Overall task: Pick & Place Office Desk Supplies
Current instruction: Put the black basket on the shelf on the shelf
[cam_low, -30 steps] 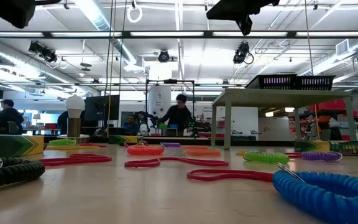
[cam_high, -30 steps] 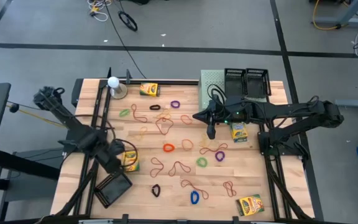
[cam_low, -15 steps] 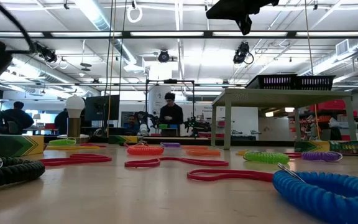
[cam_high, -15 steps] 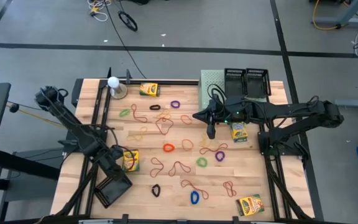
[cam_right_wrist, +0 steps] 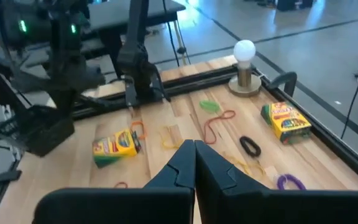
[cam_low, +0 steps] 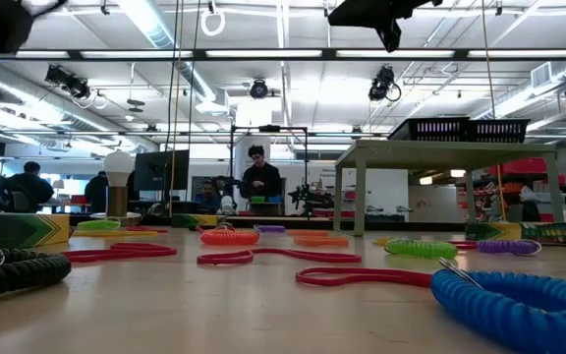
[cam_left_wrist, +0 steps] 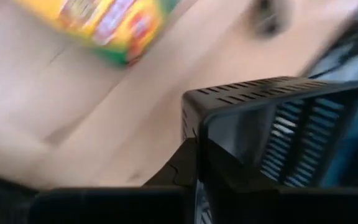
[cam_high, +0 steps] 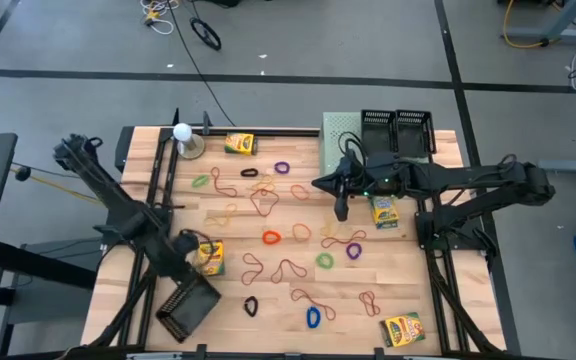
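Note:
A black mesh tray (cam_high: 190,308) sits at the table's near left corner, and my left gripper (cam_high: 181,275) is shut on it. In the left wrist view the tray (cam_left_wrist: 278,137) shows its open inside. A yellow-and-green crayon box (cam_high: 208,257) lies just beyond it on the table. Three more crayon boxes (cam_high: 240,144) (cam_high: 384,211) (cam_high: 401,329) and many rubber-band loops (cam_high: 271,237) lie on the wood. My right gripper (cam_high: 341,210) hangs shut above the middle of the table, touching nothing. My left gripper pinches one wall of the tray at its top edge (cam_left_wrist: 194,127), near a corner, one finger inside the tray and one outside. The fingers slant down from the table's left side. Whether the tray is clear of the table, I cannot tell.
A pale green perforated shelf (cam_high: 340,135) stands at the far right with two black mesh trays (cam_high: 398,130) on it. A white ball on a stand (cam_high: 182,131) is at the far left. People stand in the room beyond the table.
My left gripper has dipped toward the tray at the near left, then come up again and tipped. The tray has turned a little and shifted slightly toward the right.

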